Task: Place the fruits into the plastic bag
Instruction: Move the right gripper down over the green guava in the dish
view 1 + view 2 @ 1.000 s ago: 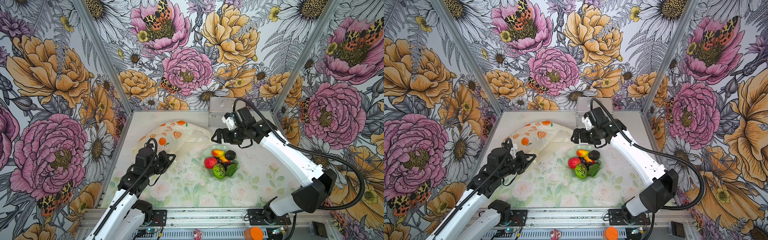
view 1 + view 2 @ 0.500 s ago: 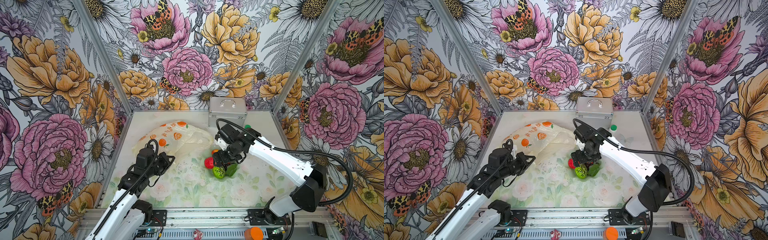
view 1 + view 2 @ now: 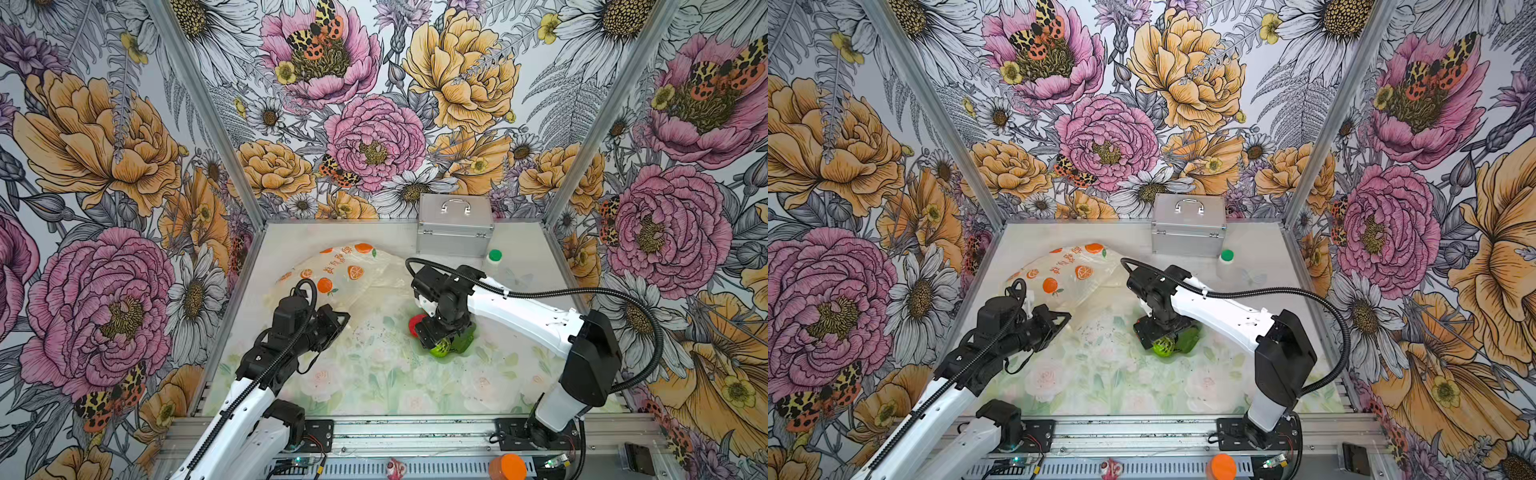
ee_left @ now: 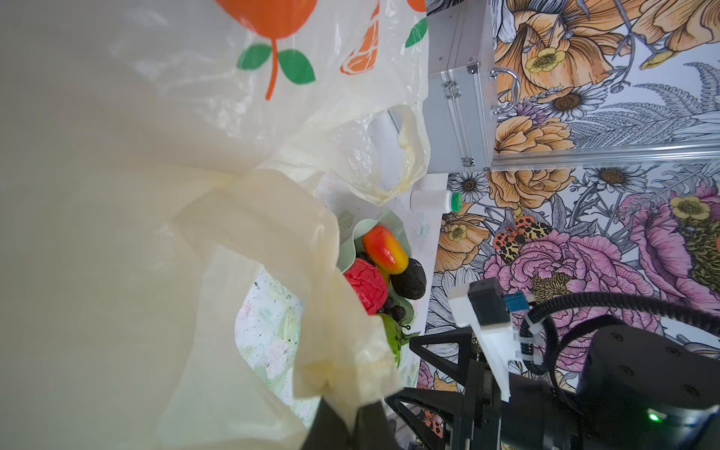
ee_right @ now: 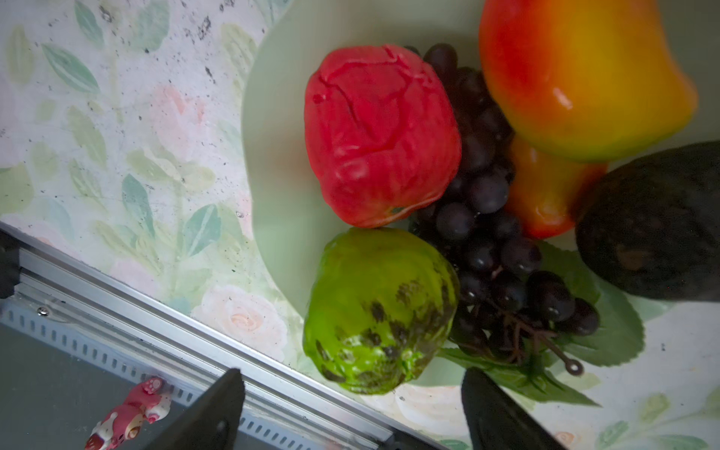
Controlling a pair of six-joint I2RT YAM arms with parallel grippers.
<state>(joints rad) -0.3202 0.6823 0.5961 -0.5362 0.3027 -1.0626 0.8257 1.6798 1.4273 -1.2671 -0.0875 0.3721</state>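
Standing against the back wall of the table (image 3: 374,386) is a silver case (image 3: 455,226), with a green-capped white bottle (image 3: 494,257) just beside its right corner. A small pink toy (image 5: 128,413) sits on the front rail. In both top views the right arm (image 3: 523,316) reaches over the dish (image 5: 280,175) and hides most of what it holds, so only a red edge, the kiwi and some leaf show past it. From the left wrist, folds of the bag (image 3: 353,278) hang in front and cover part of the dish. The bag lies at the back left of the table, crumpled, thin and cream-yellow, with its orange prints facing up. The left gripper (image 4: 350,417) is closed tight on a strip of one of its handles. The fruits (image 4: 385,280) are heaped in the pale green dish near the middle of the table, just right of the bag. A wrinkled red apple (image 5: 378,132) touches the kiwi (image 5: 378,311), which is bright green with dark blotches. Dark grapes (image 5: 483,218) lie between these two and a glossy yellow-orange mango (image 5: 584,78). A rough, dark avocado (image 5: 654,222) and a flat green leaf (image 5: 615,335) sit at the far side. The right gripper (image 5: 352,380) hangs over the kiwi with its fingers (image 5: 210,417) spread wide on either side, clear of the skin.
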